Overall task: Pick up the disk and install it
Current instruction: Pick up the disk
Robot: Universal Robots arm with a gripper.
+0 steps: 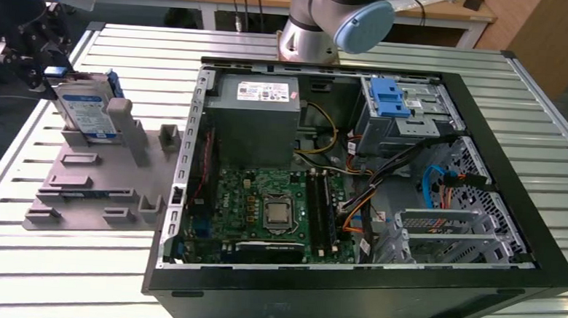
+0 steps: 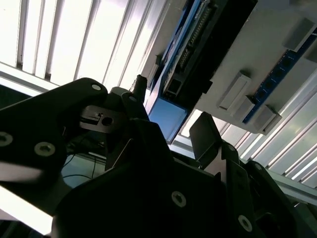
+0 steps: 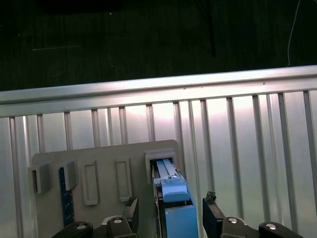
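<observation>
My spread gripper (image 3: pixel 171 204) brackets the upright disk (image 3: pixel 178 222), rigid, dense and shock-sensitive by my reckoning, best pinched across its blue-framed sides

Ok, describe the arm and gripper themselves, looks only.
The arm is a silver-grey tube with a rounded pale blue joint cap. The gripper is matte black and angular, its linkage plates dotted with silver screw heads. Its two fingers are short dark blocks.

No legible txt, even on disk (image 1: pixel 84 112)
</observation>
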